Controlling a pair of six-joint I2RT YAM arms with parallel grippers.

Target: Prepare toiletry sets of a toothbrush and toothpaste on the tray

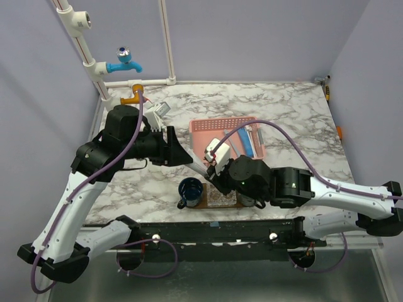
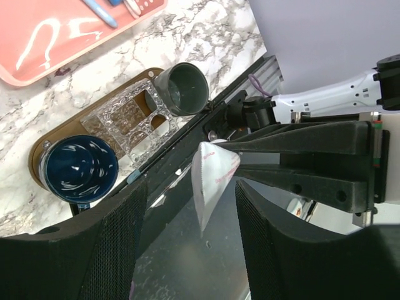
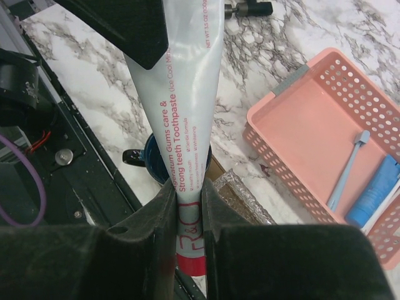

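Note:
My right gripper (image 3: 187, 194) is shut on the toothpaste (image 3: 181, 125), a white tube with red lettering and a red cap, clamped just above the cap. It holds the tube in the air over the dark blue mug (image 3: 150, 156) at the left end of the brown wooden tray (image 2: 50, 140). My left gripper (image 2: 190, 206) is open. The tube's flat crimped end (image 2: 212, 175) sits between its fingers with a gap on each side. A light-blue toothbrush (image 3: 347, 172) lies in the pink basket (image 3: 300, 119).
The tray also carries a grey cup (image 2: 181, 87) and a clear plastic holder (image 2: 128, 122), close to the table's front rail. A blue tube (image 3: 373, 190) lies in the basket. White pipes with a blue tap (image 1: 124, 63) stand at the back left.

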